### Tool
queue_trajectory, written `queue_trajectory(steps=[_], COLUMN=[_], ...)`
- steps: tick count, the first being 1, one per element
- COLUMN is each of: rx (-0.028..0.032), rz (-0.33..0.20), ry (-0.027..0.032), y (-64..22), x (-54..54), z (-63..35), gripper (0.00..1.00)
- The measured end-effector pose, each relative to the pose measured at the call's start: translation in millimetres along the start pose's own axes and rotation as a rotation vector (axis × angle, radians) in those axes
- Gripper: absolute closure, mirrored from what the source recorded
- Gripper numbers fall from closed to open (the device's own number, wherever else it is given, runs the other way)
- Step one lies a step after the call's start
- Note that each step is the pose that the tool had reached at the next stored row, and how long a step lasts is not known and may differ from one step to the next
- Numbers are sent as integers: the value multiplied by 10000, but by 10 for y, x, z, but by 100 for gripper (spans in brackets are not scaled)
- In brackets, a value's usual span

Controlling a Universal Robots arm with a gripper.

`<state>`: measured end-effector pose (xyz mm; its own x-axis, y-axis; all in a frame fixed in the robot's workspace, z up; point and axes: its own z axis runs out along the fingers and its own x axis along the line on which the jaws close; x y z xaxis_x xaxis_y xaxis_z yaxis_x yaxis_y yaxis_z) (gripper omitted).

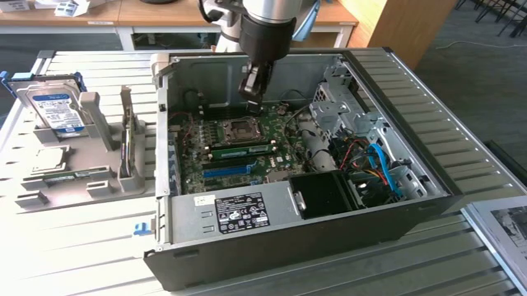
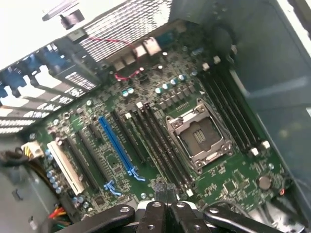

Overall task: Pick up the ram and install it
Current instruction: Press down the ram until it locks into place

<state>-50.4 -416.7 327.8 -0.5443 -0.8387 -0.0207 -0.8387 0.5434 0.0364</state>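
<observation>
Gripper (image 1: pixel 250 102) shut, fingers pressed together with nothing seen between them, hanging inside the open computer case (image 1: pixel 272 253) well above the motherboard (image 1: pixel 272 163), near the empty CPU socket (image 1: pixel 240 128). Seen from the wrist, same closed gripper (image 2: pixel 165 189) over the dark memory slots beside the socket (image 2: pixel 198 136). Ram (image 1: pixel 243 150) apart from the fingers, apparently already seated on edge in a slot between the socket and the blue expansion slot (image 1: pixel 226 171), though hard to confirm full seating. Long axis along the slot, running toward the exterior view's left and right. Pick-up done by the look of it; latching unverified. Hard drive (image 1: pixel 53 108) standing in the grey fixture (image 1: pixel 91 179) outside the case.
</observation>
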Motion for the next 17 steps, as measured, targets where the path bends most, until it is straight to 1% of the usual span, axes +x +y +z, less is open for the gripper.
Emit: queue_trajectory(steps=[17], rx=[64], rz=[3090], ry=[-112], y=[0], x=[0], z=[5], gripper=[90])
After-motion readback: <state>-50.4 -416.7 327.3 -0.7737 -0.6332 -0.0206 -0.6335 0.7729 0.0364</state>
